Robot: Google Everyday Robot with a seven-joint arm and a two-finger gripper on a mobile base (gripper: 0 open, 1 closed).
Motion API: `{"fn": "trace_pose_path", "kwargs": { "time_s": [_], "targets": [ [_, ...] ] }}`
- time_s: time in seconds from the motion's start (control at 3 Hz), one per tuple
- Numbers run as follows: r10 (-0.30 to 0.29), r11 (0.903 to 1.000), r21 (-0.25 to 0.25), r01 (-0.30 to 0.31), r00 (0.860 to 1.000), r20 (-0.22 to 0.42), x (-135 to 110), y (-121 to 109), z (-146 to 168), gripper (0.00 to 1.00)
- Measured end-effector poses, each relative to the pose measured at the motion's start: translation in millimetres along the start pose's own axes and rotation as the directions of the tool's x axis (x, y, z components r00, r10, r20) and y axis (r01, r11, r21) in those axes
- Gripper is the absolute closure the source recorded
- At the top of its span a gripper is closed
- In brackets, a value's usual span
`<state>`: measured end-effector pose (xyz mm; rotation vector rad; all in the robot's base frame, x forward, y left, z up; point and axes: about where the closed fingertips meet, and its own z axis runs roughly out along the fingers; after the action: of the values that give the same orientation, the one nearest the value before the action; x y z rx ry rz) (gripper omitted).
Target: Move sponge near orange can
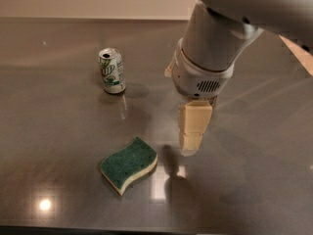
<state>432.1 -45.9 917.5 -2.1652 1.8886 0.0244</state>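
The sponge (129, 164) lies flat on the grey table (58, 131), front and centre, with its dark green top up and pale yellow foam showing at the edge. My gripper (190, 146) hangs below the white arm, pointing down, just right of the sponge and a little above the table, with a small gap between them. The orange can is hidden behind my arm.
A white-and-green soda can (112, 71) stands upright at the back left of the sponge. My thick white arm (215, 48) fills the upper right of the view. The table's front edge runs along the bottom.
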Motion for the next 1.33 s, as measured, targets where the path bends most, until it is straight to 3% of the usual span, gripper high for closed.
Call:
{"fn": "trace_pose_path", "kwargs": {
  "time_s": [0.33, 0.67, 1.0, 1.33],
  "targets": [
    [-0.102, 0.9939, -0.041, 0.102, 0.995, -0.016, -23.4, 8.8, 27.4, 0.00],
    [-0.217, 0.9717, -0.100, 0.214, 0.976, -0.020, -44.5, 24.0, 58.8, 0.00],
    [-0.298, 0.9436, -0.148, 0.296, 0.954, 0.007, -61.9, 38.9, 86.1, 0.00],
    [-0.316, 0.9352, -0.160, 0.316, 0.948, 0.026, -68.0, 43.5, 94.4, 0.00]
  ]
}}
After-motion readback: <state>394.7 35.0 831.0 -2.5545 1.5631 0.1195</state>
